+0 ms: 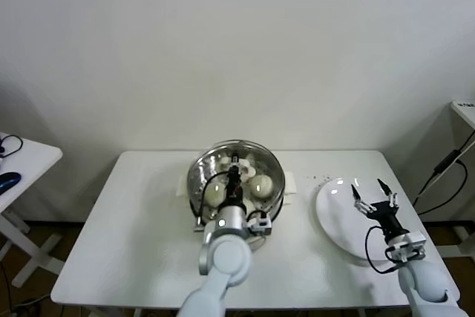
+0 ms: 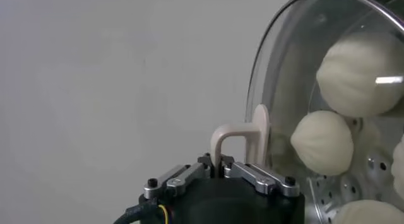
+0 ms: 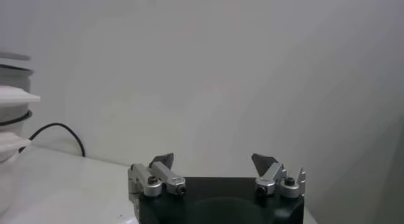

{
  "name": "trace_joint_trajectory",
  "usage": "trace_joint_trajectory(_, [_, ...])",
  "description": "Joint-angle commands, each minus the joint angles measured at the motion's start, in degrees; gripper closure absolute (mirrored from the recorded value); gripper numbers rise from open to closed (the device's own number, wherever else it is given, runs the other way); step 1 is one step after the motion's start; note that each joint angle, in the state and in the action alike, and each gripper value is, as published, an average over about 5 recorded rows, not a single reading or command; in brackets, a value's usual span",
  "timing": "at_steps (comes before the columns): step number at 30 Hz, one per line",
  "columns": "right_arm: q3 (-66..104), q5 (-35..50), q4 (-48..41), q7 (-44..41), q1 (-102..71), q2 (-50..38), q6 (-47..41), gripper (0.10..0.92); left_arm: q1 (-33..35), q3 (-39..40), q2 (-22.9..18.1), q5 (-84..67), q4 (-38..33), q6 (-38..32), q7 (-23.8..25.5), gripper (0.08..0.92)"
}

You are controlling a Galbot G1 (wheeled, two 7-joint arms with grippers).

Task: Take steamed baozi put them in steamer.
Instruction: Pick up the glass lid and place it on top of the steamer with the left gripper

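The left gripper (image 2: 219,163) is closed on the white handle (image 2: 238,138) of the round glass lid (image 2: 287,80); in the left wrist view the two fingers meet at the foot of the looped handle, pinching it between them. The lid is held about level over the steamer, and through its glass the steamed baozi (image 2: 325,142) show: one just beyond the handle, a larger one (image 2: 360,77) farther off, and parts of two more at the picture's edge, all lying on the perforated tray (image 2: 372,171) of the steamer. So the buns are not between the jaws; they lie under the lid, well below the fingertips.

From the head view the left gripper (image 1: 234,171) reaches over the steamer (image 1: 274,165), which sits at the middle of the white table (image 1: 119,243) toward its far edge. The lid (image 1: 223,152) is over the pot, and two baozi can be made out inside, one (image 1: 214,194) to the left of the gripper and one (image 1: 260,185) to its right.

The right gripper (image 1: 375,195) hovers with its jaws spread wide and nothing between them, over the flat white plate (image 1: 334,220) at the right side of the table, well apart from the steamer. In the right wrist view its fingers (image 3: 163,161) stand apart against the plain wall, with the table's surface (image 3: 69,187) below.
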Motion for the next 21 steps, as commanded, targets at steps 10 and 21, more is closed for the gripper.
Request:
trace_joint_trajectory(10, [0.4, -0.6, -1.0, -0.4, 0.4, 0.8, 0.4, 0.203, -1.3, 2.3, -2.8, -1.6, -0.2, 5.0, 2.9, 0.848])
trace_joint_trajectory(21, [0.7, -0.6, -1.2, -0.8, 0.5, 1.0, 0.7, 0.203, -0.9, 2.0, -2.8, -0.3, 0.8, 5.2, 2.8, 0.848])
